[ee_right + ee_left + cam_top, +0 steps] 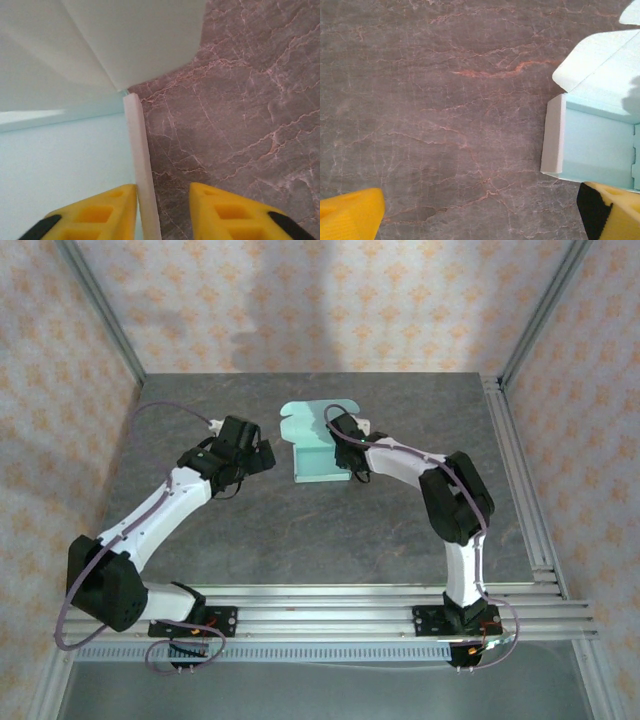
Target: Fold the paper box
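While the half-open right gripper [162, 210] straddles one wall [142, 175] of the pale mint-blue paper box [318, 462], presumably to crease it, the left gripper [480, 212] gapes empty beside it.

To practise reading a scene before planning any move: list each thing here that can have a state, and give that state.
paper box: partly folded, side walls raised, top flaps open.
left gripper: open, holding nothing, beside the box.
right gripper: open, fingers astride one side wall, not clamped on it.
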`<action>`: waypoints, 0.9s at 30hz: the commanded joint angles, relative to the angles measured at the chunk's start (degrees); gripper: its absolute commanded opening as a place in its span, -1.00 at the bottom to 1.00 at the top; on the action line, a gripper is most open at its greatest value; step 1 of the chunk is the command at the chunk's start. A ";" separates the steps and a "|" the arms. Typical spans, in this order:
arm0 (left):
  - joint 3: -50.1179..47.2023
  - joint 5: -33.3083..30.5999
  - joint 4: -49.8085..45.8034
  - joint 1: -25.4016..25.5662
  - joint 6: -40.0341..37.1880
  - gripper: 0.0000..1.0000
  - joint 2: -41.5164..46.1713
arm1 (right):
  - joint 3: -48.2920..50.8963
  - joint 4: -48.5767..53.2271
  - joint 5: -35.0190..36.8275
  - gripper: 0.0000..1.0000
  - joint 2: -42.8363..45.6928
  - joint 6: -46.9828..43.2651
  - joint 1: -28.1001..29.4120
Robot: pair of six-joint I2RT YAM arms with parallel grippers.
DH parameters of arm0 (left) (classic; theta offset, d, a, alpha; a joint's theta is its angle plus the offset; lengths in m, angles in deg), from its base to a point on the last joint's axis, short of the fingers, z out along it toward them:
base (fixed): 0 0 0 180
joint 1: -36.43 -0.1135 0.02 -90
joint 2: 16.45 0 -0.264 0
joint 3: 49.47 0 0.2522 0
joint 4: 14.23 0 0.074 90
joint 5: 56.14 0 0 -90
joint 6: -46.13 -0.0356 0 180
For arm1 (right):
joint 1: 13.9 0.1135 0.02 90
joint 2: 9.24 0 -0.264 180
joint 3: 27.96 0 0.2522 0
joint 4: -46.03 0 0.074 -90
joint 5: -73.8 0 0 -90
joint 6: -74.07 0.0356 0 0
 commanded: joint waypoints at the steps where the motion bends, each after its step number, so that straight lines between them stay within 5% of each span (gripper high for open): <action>1: -0.48 -0.37 0.48 -0.80 -1.12 1.00 -0.31 | -1.54 2.67 2.33 -0.45 -1.92 1.04 0.27; 5: -0.92 -0.35 0.70 -0.97 -1.05 1.00 -0.25 | -2.16 2.75 1.17 -0.52 -3.10 1.06 0.21; 9: -2.10 -0.34 1.36 -1.95 -0.22 1.00 0.56 | -2.26 2.57 1.29 -0.83 -2.93 0.86 0.26; 13: -6.35 4.20 4.68 -6.70 3.03 1.00 1.79 | 0.63 -1.12 1.55 -0.92 0.84 -0.61 0.26; 17: -10.26 9.49 9.39 -11.10 6.12 1.00 1.37 | 6.69 -9.65 -1.26 -0.98 7.45 -2.37 0.33; 27: -12.36 25.24 25.28 -11.52 7.95 0.75 -3.75 | 23.97 -42.85 -20.48 -1.00 21.38 -3.03 0.18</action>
